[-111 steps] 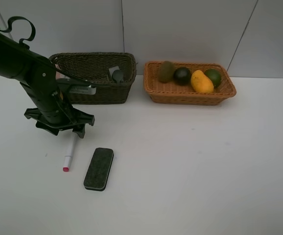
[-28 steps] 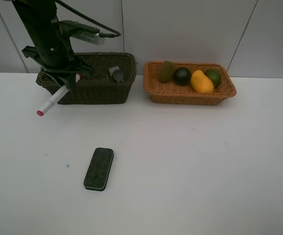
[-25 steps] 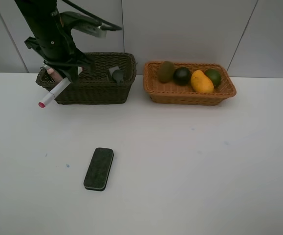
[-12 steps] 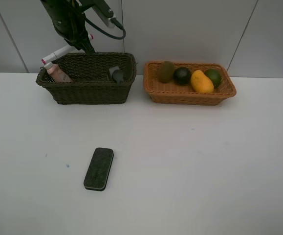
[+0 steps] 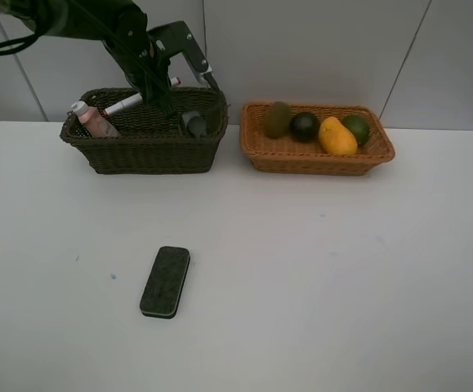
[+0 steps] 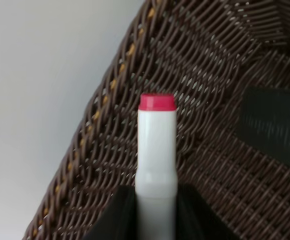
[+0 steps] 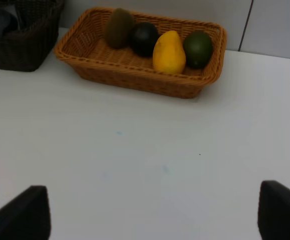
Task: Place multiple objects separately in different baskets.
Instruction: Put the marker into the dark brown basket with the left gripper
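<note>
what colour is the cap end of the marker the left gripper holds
Pink-red, on the white marker; the left wrist view shows it best.

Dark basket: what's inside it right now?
The dark basket shows a pink bottle at its left end and a dark grey bottle at its right end. The left gripper holds the white marker above it. The near wall hides the floor.

No readable text, label, brand or number shows on any object in these 3 views.
</note>
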Tool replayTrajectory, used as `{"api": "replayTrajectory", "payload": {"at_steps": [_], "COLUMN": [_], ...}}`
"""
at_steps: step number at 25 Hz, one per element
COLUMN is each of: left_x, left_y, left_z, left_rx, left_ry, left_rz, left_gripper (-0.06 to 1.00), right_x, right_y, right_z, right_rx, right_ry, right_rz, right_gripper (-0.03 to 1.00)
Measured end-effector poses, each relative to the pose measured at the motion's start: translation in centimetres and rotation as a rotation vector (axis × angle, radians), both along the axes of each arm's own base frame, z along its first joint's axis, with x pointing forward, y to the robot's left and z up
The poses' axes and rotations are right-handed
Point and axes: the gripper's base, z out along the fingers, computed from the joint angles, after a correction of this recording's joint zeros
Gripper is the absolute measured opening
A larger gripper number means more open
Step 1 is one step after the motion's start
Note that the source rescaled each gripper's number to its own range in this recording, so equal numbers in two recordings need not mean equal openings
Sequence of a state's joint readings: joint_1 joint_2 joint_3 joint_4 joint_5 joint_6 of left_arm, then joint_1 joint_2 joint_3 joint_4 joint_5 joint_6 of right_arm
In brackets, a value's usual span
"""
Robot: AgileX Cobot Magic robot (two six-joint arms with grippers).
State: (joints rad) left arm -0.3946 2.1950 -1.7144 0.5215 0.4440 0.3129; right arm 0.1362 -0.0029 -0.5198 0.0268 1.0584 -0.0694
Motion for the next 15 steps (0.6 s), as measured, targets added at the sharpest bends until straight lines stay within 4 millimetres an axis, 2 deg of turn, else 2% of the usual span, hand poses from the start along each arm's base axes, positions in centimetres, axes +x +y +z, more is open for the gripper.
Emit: {"api": "replayTrajectory", "payload": {"at_steps": [7,15], "left_x": [0.19,0.26], "left_y": [-0.12,-0.21], "left_z": [-1.08,-1.09], "left_rx": [0.005,-0.003], "left_ry": [0.012,0.004], "left_rz": [-0.006,-0.012], "left_gripper": [0.02,0.02], "right_x": [0.00,0.00], "right_y": [0.00,0.00], "right_z": [0.00,0.00], "right_rx": [0.000,0.000], "right_ry": [0.000,0.000], "right_rz": [0.000,0.000], "right_gripper": [1.00,1.00]}}
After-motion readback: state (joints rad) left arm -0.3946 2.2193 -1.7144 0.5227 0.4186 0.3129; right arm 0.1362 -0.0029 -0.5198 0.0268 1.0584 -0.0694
